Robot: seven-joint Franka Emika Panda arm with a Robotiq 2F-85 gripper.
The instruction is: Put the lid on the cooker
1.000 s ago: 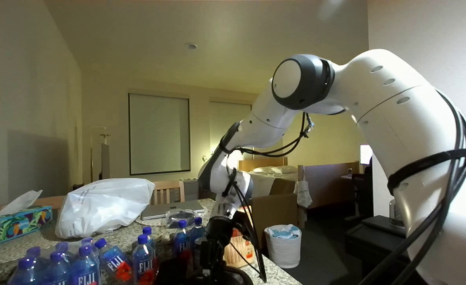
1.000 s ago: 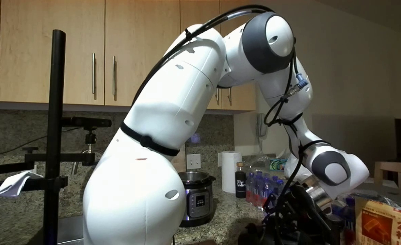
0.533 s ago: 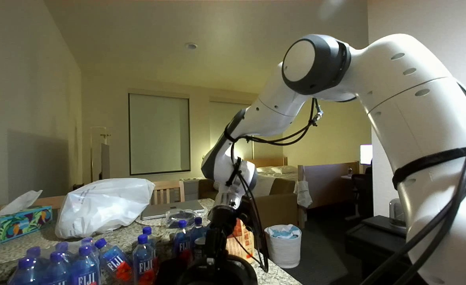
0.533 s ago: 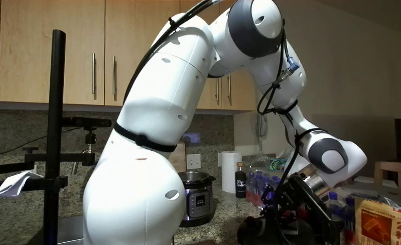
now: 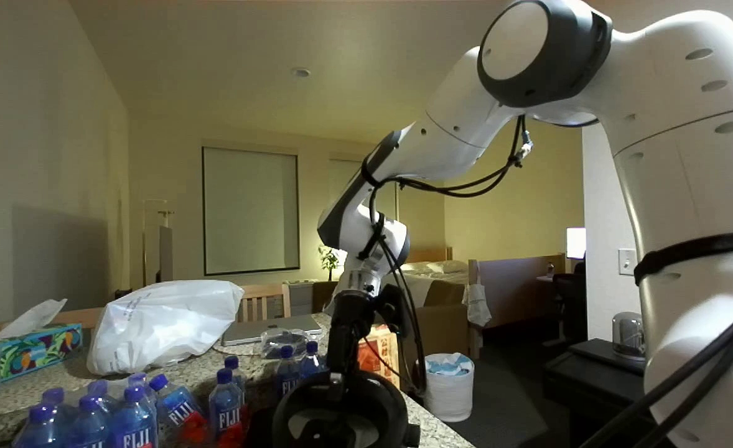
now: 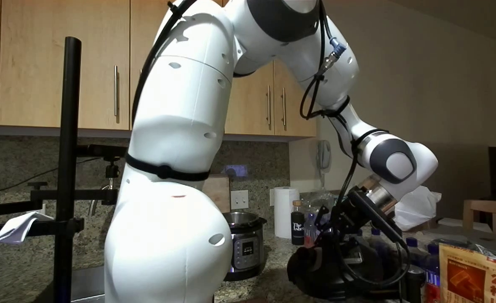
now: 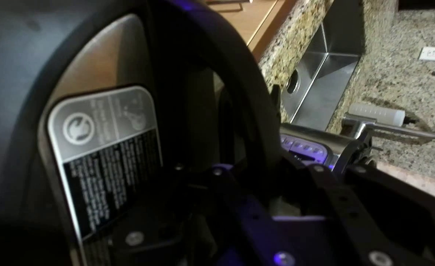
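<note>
The lid (image 5: 279, 412) is large, round and black. My gripper (image 5: 336, 387) is shut on it near its upper edge, and it hangs tilted above the counter. In an exterior view the lid (image 6: 311, 273) shows below the gripper (image 6: 336, 248), partly hidden by cables and dark parts. In the wrist view the lid (image 7: 106, 147) fills the left with its labelled underside and dark rim, gripped between the fingers (image 7: 267, 166). The cooker (image 6: 247, 250) stands open on the counter, left of the lid there, partly behind the arm. The cooker (image 7: 306, 147) also shows in the wrist view behind the fingers.
Several water bottles (image 5: 226, 404) and a white plastic bag (image 5: 164, 326) stand on the counter. A paper towel roll (image 6: 286, 212), a black bottle (image 6: 297, 225) and an orange food package (image 6: 475, 273) are near. Wooden cabinets (image 6: 65, 63) hang above. A sink (image 7: 324, 77) shows beyond the cooker.
The arm has risen and drawn back, lifting the lid with it. More of the lid now shows in both exterior views. In one of them the lid has come slightly nearer the cooker.
</note>
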